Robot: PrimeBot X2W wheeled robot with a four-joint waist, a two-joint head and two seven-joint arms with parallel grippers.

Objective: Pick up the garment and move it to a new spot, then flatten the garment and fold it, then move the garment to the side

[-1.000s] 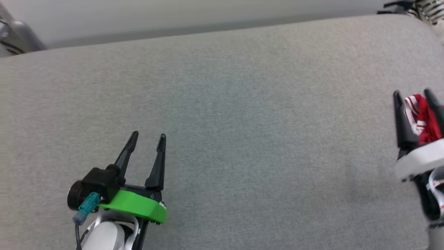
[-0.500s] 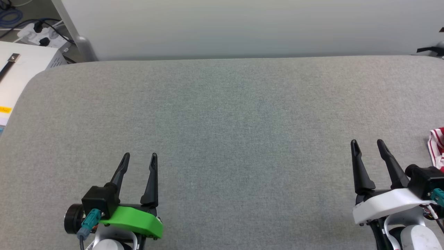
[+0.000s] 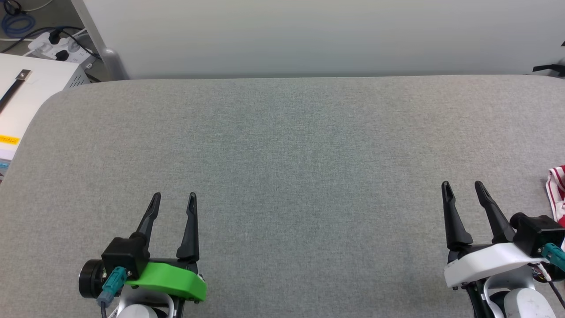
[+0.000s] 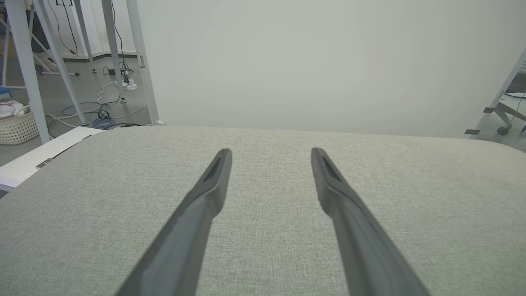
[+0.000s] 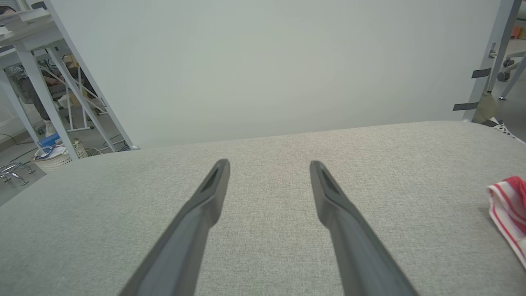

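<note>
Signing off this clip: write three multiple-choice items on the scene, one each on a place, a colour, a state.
1. Where on the grey surface is the garment? A its middle; B off to the right, beyond the right tool; C its far left corner.
2. What colour is the mount of the left tool? A white; B red; C green.
3. How is the right tool? A open, empty; B shut on the garment; C shut, empty.
Key: B, striped cloth lies apart to that tool's right; C, that mount shows green; A, jaws spread, nothing between.
</note>
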